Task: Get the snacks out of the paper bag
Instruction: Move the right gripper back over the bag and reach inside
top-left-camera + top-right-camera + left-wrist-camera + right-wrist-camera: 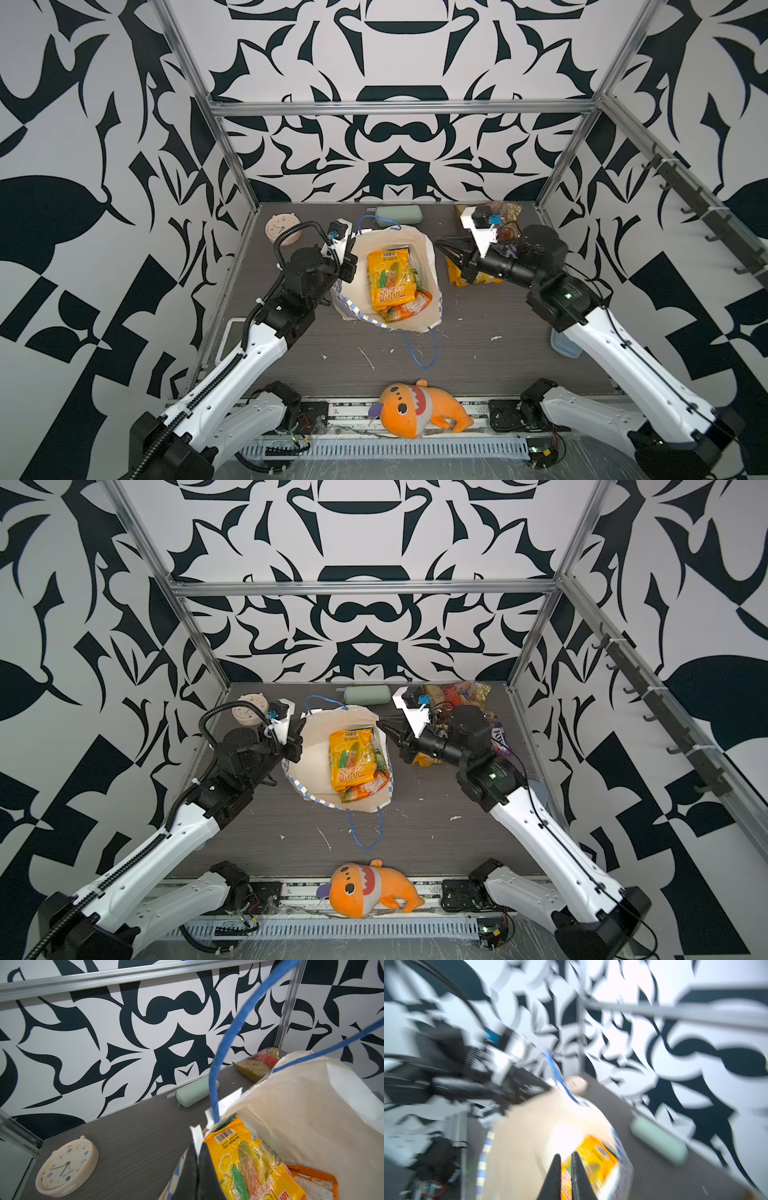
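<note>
A: Where did the paper bag (428,266) (307,746) stand?

B: Mid-table, toward the far side, with its mouth gaping upward between the two arms. One blue cord handle (424,349) trailed over the table (498,353) on the near side.

A: And the left gripper (348,268) (197,1167)?

B: It was clamped tight on the bag's left rim. The left wrist view showed its black fingers (209,1174) pressed together with the paper edge pinched between them.

A: The right gripper (440,245) (565,1157)?

B: It was at the bag's right rim, pointing left. Its fingers were drawn all but together, only a sliver between them, and I saw nothing in them (that wrist picture was badly smeared, mind).

A: Which snacks were inside?

B: A yellow-orange packet (390,274) (245,1163) lay on top, barcode end toward the far wall. An orange packet (409,307) lay partly under it on the near side.

A: Any outside?

B: Three that I could make out. A yellow packet (457,276) lay on the table just right of the bag, partly under the right arm (511,266). A clear packet (505,212) with red-yellow contents sat in the far right corner. A purple Fox's packet (498,737) showed in a top view to the right of that arm.

A: Anything else?

B: A mint-green case (399,214) by the far wall, a cream alarm clock (282,226) at the far left, and an orange plush toy (415,409) at the near edge.
</note>
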`<state>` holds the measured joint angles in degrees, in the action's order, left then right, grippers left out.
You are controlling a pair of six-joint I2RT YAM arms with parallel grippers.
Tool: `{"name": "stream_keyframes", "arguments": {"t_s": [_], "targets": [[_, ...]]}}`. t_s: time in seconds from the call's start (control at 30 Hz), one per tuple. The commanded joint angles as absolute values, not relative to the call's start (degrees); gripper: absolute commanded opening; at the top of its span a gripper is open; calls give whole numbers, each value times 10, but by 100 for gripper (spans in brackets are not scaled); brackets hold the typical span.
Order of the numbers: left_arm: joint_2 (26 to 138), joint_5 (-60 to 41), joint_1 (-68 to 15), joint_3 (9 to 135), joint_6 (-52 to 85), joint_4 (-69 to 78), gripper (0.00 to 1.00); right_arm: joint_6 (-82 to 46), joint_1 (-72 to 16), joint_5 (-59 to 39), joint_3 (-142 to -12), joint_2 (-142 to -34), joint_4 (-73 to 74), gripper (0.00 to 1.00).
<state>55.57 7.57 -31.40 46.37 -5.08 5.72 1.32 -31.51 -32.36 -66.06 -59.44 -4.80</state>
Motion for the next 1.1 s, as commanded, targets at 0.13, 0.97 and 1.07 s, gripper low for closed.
{"name": "stream_keyframes", "arguments": {"t_s": [0.13, 0.97, 1.07], "targets": [[534, 20, -313, 466, -67, 76, 0, 74, -393, -342, -667, -661, -143, 2], [505, -74, -313, 415, -34, 107, 0, -243, -461, 185, -666, -939, -140, 22], [499, -82, -313, 411, -25, 119, 0, -294, -438, 139, -688, -954, -169, 32]]}}
